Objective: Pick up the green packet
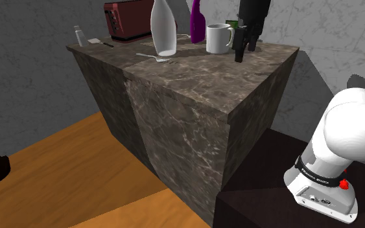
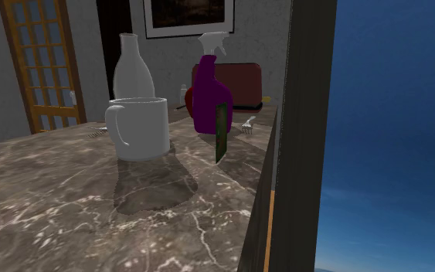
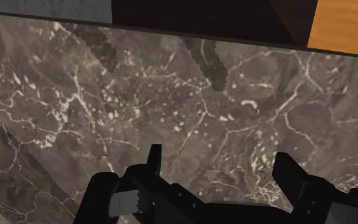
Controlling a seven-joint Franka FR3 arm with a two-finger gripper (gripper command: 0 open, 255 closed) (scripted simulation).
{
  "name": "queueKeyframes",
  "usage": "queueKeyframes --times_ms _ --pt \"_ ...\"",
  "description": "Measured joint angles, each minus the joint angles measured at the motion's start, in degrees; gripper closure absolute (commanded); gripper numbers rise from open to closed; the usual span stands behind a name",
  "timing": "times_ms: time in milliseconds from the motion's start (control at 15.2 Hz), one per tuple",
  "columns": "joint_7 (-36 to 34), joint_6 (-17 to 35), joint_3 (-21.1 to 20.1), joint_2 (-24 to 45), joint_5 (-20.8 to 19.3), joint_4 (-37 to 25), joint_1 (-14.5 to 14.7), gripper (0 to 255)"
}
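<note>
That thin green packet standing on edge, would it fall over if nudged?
Likely yes: the green packet stands upright on a narrow edge, so a nudge would probably tip it. It looks thin and flat, so probably light. The purple spray bottle close by might catch it.

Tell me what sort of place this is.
Probably a home kitchen: a dark marbled counter carries a white mug, a purple spray bottle and what looks like a red toaster.
</note>
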State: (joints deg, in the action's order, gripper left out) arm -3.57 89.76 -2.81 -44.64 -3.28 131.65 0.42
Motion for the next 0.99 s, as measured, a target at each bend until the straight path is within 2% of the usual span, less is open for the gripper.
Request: queueKeyframes --times_ms 132,330,660,990 --pt "0.67 -0.08 0.65 0.40 -0.29 -0.51 -0.19 0" --pt "3.88 -0.15 3.71 3.68 -1.41 -3.99 -1.00 0" --pt "10.06 -0.66 9.30 10.53 -2.62 -11.51 -2.13 0" --pt "16.58 -1.82 14.87 20.05 -2.20 -22.16 -2.78 0"
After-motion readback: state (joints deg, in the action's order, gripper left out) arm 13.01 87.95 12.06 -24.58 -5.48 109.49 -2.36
